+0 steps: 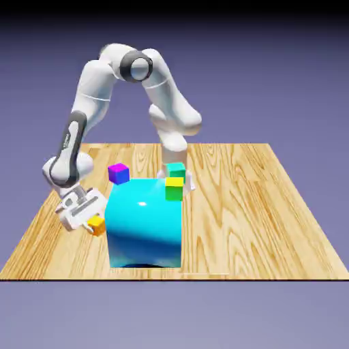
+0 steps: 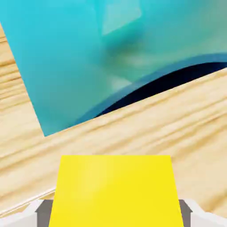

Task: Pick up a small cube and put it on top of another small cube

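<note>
Grasp is done: my gripper (image 1: 93, 219) is clamped on the tiny orange cube with the yellow top face (image 1: 97, 225). In the hand view that yellow face (image 2: 116, 190) fills the space between my two grey fingertips (image 2: 44, 212), so both pads sit against its sides. The cube looks at or barely off the wood; I can't tell if it's lifted yet.

Left to do: lift, carry, set it on another small cube, release. Nothing is stacked yet.

Candidates, relative to my gripper: the small purple cube (image 1: 118, 173) is beyond it and a bit toward the exterior view's right, near. The small green-and-yellow cube (image 1: 174, 188) and a small teal cube (image 1: 176, 170) just behind it are further to that side, across the large glossy cyan cylinder (image 1: 144, 223). I judge purple the easier target, as there's no big cylinder to cross.

That cyan cylinder sits just beside my gripper, straight ahead in the hand view (image 2: 111, 57), with a dark curved gap under its lower edge. Tight clearance there, so I'd lift straight up first.

Surface: light wood-grain tabletop (image 1: 259, 204), flat. Backdrop is plain blue-violet.
</note>
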`<state>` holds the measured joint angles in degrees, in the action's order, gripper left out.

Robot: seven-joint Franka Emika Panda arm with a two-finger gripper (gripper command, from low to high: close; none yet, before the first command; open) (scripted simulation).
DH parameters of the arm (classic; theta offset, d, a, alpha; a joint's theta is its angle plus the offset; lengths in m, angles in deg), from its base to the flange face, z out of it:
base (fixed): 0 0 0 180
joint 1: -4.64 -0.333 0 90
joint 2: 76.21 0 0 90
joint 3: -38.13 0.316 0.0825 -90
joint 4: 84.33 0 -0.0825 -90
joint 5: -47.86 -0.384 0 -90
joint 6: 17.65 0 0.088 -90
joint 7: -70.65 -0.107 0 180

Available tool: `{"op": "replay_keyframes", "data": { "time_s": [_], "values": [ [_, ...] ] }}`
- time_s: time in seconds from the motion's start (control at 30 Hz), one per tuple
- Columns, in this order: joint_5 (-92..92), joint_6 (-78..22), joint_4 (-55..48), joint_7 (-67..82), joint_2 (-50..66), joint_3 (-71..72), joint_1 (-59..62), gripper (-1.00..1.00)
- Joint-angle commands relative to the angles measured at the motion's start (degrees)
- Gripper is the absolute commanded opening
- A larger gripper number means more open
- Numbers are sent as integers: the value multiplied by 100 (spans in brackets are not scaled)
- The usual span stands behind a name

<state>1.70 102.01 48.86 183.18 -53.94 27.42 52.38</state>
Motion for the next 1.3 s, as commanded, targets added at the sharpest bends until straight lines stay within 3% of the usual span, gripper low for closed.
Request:
{"op": "replay_keyframes", "data": {
  "time_s": [0.0,0.13,0.4,0.6,0.87,0.97,1.13,1.17,1.27],
  "values": [
    [24,-125,-61,-91,-58,-36,-106,-100],
    [-137,-267,-489,-370,-33,-57,-936,-100],
    [489,-489,-1289,-821,-1386,-22,-2481,-100],
    [1145,-1984,-1037,-867,-2630,1005,-2625,-100],
    [1979,-3977,10,-523,-3916,2518,-1529,-100],
    [2115,-4004,157,-434,-4065,2580,-1276,-100],
    [1848,-3145,1138,-291,-4205,2809,-1434,-100],
    [1848,-3145,1138,-291,-4205,2809,-1434,100],
    [1961,-3508,723,-352,-4146,2712,-1367,100]
  ]
}}
